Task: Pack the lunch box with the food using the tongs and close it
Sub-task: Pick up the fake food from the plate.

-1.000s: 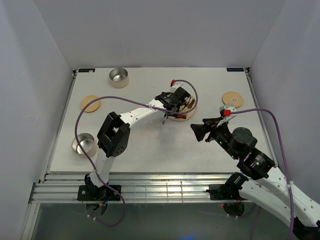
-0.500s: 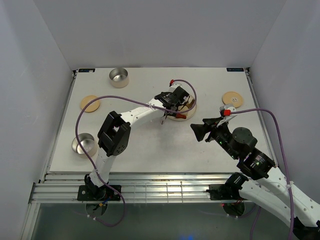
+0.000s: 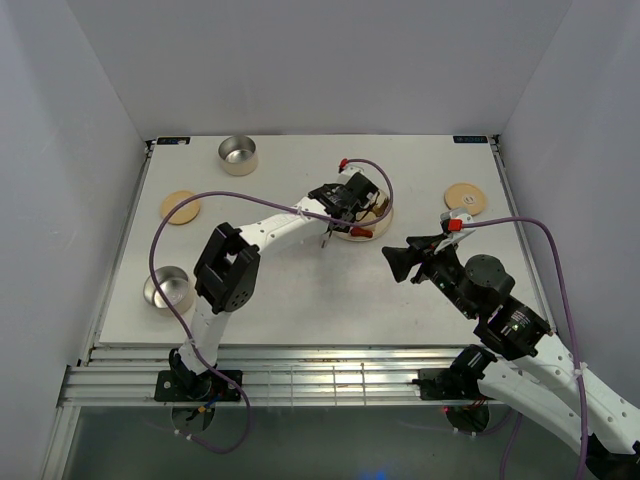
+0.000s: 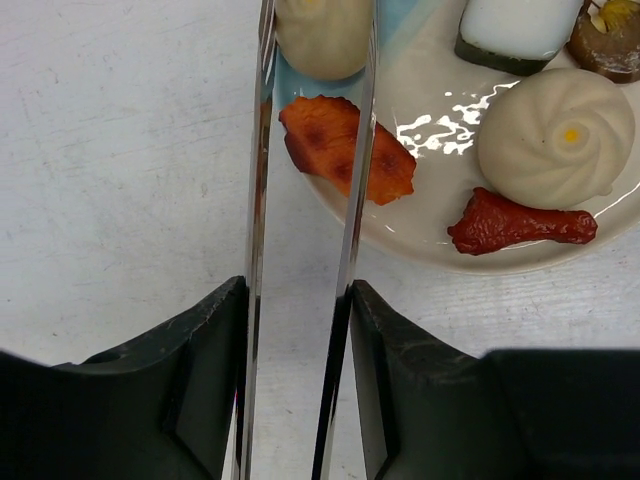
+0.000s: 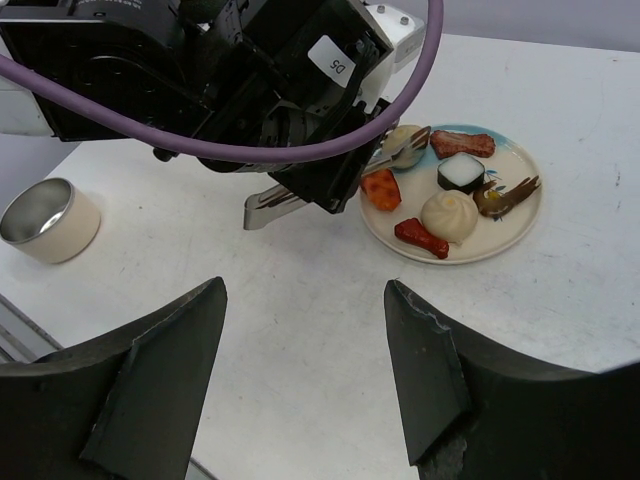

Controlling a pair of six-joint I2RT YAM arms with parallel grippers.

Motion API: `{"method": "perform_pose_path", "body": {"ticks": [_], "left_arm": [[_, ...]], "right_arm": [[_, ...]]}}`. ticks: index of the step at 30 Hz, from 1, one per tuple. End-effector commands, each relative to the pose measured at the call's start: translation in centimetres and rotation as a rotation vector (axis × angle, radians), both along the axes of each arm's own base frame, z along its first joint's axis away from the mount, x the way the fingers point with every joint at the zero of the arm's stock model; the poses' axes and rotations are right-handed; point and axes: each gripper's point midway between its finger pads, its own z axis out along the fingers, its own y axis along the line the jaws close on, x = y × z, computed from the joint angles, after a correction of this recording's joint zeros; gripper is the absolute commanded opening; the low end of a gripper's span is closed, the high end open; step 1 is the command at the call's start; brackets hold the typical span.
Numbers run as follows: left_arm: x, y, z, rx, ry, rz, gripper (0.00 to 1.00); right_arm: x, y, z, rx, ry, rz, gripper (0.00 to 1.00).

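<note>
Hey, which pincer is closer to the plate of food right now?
Left. The left pincer grips the tongs just off the edge of the plate, with the tongs reaching onto it. The right pincer hangs open off to the side, apart from it.

A white, faintly scuffed bench (image 3: pixel 300 290) stands boxed in by plain pale grey panels: a back wall (image 3: pixel 320 60), left wall (image 3: pixel 60 200) and right wall (image 3: pixel 590 150). Slotted metal rails (image 3: pixel 320 382) line its near edge, above a dark shiny surface (image 3: pixel 330 445). The light is soft and even.
</note>
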Motion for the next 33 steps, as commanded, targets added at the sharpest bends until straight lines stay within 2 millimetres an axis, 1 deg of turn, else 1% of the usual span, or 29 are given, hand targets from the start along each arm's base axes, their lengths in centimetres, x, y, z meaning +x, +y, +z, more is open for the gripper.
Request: {"method": "perform_pose_path", "body": {"ticks": [1, 4, 5, 8, 9, 10, 11, 13, 14, 16, 17, 18, 19, 20, 21, 22, 23, 25, 27, 28, 29, 30, 33], "left_arm": [[0.5, 0.9, 6.6, -0.058, -0.11, 0.03, 0.53], [0.3, 1.4, 8.1, -0.064, -0.125, 0.049, 0.53], [0.2, 1.6, 8.9, -0.072, -0.138, 0.054, 0.52], [0.2, 2.7, 10.7, -0.057, -0.167, 0.077, 0.52], [0.3, 3.0, 11.0, -0.049, -0.173, 0.087, 0.52], [0.5, 3.5, 11.5, -0.041, -0.184, 0.103, 0.52], [1.2, 4.1, 12.4, -0.05, -0.197, 0.124, 0.52], [2.0, 5.3, 12.7, -0.046, -0.188, 0.144, 0.52], [3.2, 6.9, 13.4, -0.055, -0.191, 0.181, 0.53], [4.7, 8.5, 13.4, -0.045, -0.18, 0.206, 0.53], [6.0, 10.6, 13.7, -0.039, -0.183, 0.253, 0.53], [6.8, 11.7, 14.8, -0.043, -0.201, 0.276, 0.53], [7.5, 12.7, 14.6, -0.022, -0.199, 0.29, 0.52], [8.5, 14.8, 14.9, -0.004, -0.212, 0.336, 0.52], [9.1, 15.6, 15.8, -0.008, -0.233, 0.357, 0.52], [9.6, 16.4, 16.0, 0.003, -0.24, 0.369, 0.52], [10.2, 17.7, 15.9, 0.014, -0.243, 0.395, 0.52], [11.1, 19.1, 16.4, 0.037, -0.272, 0.426, 0.53], [11.9, 21.3, 16.1, 0.093, -0.286, 0.477, 0.53], [12.1, 21.7, 15.6, 0.102, -0.279, 0.483, 0.53], [12.5, 22.6, 15.2, 0.101, -0.268, 0.496, 0.53], [12.8, 22.6, 14.4, 0.086, -0.25, 0.489, 0.53], [13.5, 23.3, 13.3, 0.083, -0.237, 0.495, 0.53]], "right_arm": [[0.3, -0.3, 0.0, -0.005, -0.017, -0.022, 0.7], [0.3, -0.3, 0.0, -0.006, -0.018, -0.022, 0.7], [0.3, -0.3, 0.0, -0.006, -0.018, -0.02, 0.7], [0.2, -0.2, 0.1, -0.006, -0.021, -0.011, 0.71], [0.2, -0.1, 0.0, -0.007, -0.02, -0.009, 0.71], [0.2, -0.1, 0.0, -0.008, -0.021, -0.009, 0.71], [0.2, -0.1, 0.0, -0.006, -0.021, -0.006, 0.71], [0.1, 0.0, 0.1, -0.003, -0.021, -0.002, 0.71], [0.1, 0.0, 0.1, -0.003, -0.021, 0.0, 0.71], [0.0, 0.0, 0.1, -0.003, -0.023, 0.003, 0.71], [0.0, 0.0, 0.1, -0.001, -0.023, 0.004, 0.71], [-0.1, 0.0, 0.1, 0.0, -0.024, 0.006, 0.71], [-0.1, 0.0, 0.2, 0.002, -0.025, 0.009, 0.71], [-0.1, 0.1, 0.1, 0.002, -0.024, 0.014, 0.71], [-0.2, 0.1, 0.2, 0.002, -0.024, 0.017, 0.71], [-0.2, 0.2, 0.2, 0.005, -0.024, 0.02, 0.71], [-0.3, 0.2, 0.2, 0.005, -0.024, 0.024, 0.71], [-0.3, 0.3, 0.2, 0.005, -0.024, 0.027, 0.71], [-0.3, 0.3, 0.2, 0.005, -0.024, 0.03, 0.71], [-0.4, 0.3, 0.2, 0.006, -0.025, 0.03, 0.71], [-0.4, 0.3, 0.2, 0.006, -0.025, 0.03, 0.71], [-0.4, 0.3, 0.3, 0.008, -0.027, 0.033, 0.71], [-0.5, 0.3, 0.4, 0.013, -0.031, 0.033, 0.71]]}}
